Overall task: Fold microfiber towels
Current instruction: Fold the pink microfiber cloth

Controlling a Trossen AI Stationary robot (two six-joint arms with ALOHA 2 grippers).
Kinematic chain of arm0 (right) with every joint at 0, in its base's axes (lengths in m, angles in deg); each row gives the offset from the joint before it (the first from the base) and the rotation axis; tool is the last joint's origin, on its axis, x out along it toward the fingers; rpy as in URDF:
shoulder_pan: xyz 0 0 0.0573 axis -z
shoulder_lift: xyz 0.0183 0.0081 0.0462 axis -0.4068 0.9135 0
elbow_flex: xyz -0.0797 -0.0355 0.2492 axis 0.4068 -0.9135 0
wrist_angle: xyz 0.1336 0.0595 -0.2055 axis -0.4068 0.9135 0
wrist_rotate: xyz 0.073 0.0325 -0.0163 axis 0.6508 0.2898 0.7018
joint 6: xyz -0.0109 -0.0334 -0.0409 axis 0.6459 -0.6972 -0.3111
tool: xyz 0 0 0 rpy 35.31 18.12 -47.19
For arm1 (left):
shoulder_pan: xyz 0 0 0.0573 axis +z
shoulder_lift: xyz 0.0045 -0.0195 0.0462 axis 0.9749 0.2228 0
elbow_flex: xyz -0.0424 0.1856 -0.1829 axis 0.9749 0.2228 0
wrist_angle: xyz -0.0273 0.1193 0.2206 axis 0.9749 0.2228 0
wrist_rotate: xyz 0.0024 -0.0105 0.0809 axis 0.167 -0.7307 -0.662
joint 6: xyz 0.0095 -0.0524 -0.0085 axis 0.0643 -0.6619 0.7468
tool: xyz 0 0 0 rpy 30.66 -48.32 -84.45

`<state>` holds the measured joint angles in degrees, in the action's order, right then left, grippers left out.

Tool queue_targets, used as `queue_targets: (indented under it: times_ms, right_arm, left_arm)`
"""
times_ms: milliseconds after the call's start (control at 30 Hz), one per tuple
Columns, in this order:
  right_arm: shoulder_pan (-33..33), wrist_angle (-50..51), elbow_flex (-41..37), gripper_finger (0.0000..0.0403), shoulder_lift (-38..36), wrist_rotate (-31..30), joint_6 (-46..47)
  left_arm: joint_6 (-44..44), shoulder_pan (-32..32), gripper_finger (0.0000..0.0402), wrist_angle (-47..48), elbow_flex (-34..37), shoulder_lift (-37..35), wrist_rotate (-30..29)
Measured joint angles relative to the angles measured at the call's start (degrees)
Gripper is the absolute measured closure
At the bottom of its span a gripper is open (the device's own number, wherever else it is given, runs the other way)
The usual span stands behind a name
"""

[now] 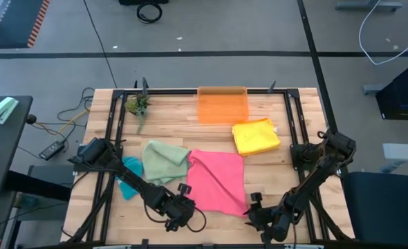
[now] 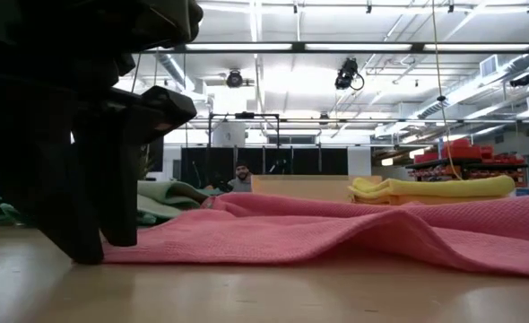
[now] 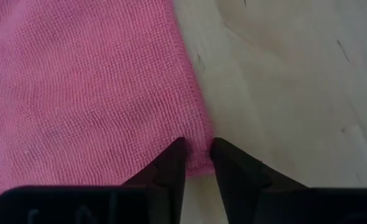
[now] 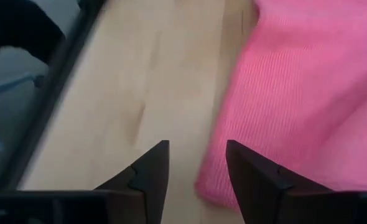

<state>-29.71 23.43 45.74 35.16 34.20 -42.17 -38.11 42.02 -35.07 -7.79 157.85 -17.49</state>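
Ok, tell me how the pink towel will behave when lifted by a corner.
Probably floppy: the pink towel lies in soft ripples, so it should drape and sag. Likely light, being thin cloth. The left tool, pinching its corner, may drag the rest across the table.

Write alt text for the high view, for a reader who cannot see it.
Seen from above, a pink towel lies spread on a wooden table, with the left gripper at its near left corner and the right gripper at its near right corner. To its left sit a sage green towel and a teal towel, and behind it a folded yellow towel and an orange bin.
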Motion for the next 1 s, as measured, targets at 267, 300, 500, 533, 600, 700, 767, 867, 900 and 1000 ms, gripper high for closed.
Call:
queue_targets:
  times_ms: [267,300,500,533,600,700,767,867,900,1000]
  right_arm:
    - [0.4,1.6,0.3,0.0246,2.4,0.5,5.7]
    - [0.1,2.3,0.3,0.0252,2.0,0.5,6.6]
    - [-0.8,6.5,0.2,0.0341,0.5,-0.2,9.7]
    - [-0.8,6.7,0.1,0.0361,0.2,-0.1,9.7]
    - [-0.8,7.3,0.0,0.0390,-0.9,0.3,9.6]
    - [-0.8,8.4,-0.2,0.0393,-4.6,1.1,9.5]
    - [-0.8,8.5,0.0,0.0395,-9.1,1.0,9.0]
    - [-0.9,9.5,0.0,0.0396,-16.7,0.5,6.2]
    - [-1.0,9.2,0.0,0.0396,-19.6,0.0,4.7]
    - [-2.0,8.5,0.8,0.0397,-28.3,-4.0,-1.3]
  left_arm:
    - [-1.5,0.1,0.0376,0.5,0.1,0.2,0.1]
    - [-1.5,0.1,0.0387,0.5,0.1,0.2,0.1]
    - [-3.9,0.1,0.0395,0.4,0.1,0.2,-0.3]
    - [-4.1,0.0,0.0396,0.1,0.1,0.2,-0.6]
    - [-4.0,-0.6,0.0396,-0.9,0.2,-0.3,-1.3]
    - [-3.1,-2.0,0.0398,0.0,0.7,-2.8,-3.4]
    - [-3.0,-3.1,0.0398,0.3,0.6,-6.6,-6.0]
    - [-2.5,-4.9,0.0398,0.2,0.3,-13.4,-11.1]
    - [-1.7,-5.4,0.0398,0.1,0.3,-15.6,-12.4]
    - [2.1,-7.4,0.0399,-3.0,0.3,-22.1,-19.5]
